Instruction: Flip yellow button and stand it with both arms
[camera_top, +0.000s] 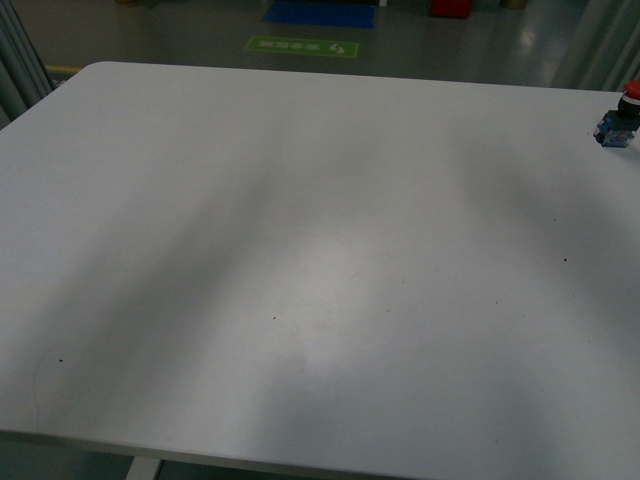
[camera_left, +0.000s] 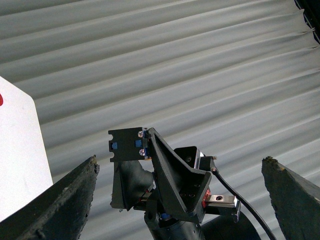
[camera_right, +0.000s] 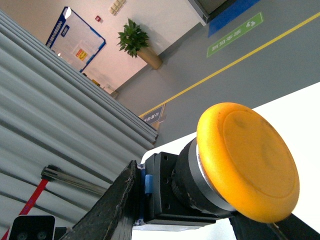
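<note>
Yellow button held in your right gripper, lifted off the table.

Your right gripper's jaws are clamped on the button's black block. The cap is right of centre in the wrist view, and the button lies tilted rather than upright. Your left gripper is spread wide and holds nothing, pointing at a ribbed curtain beyond the table's corner. The front view shows neither arm, only a red button at the far right edge. By my judgement the pick-up is done, while the flip with both arms and the standing are left.
</note>
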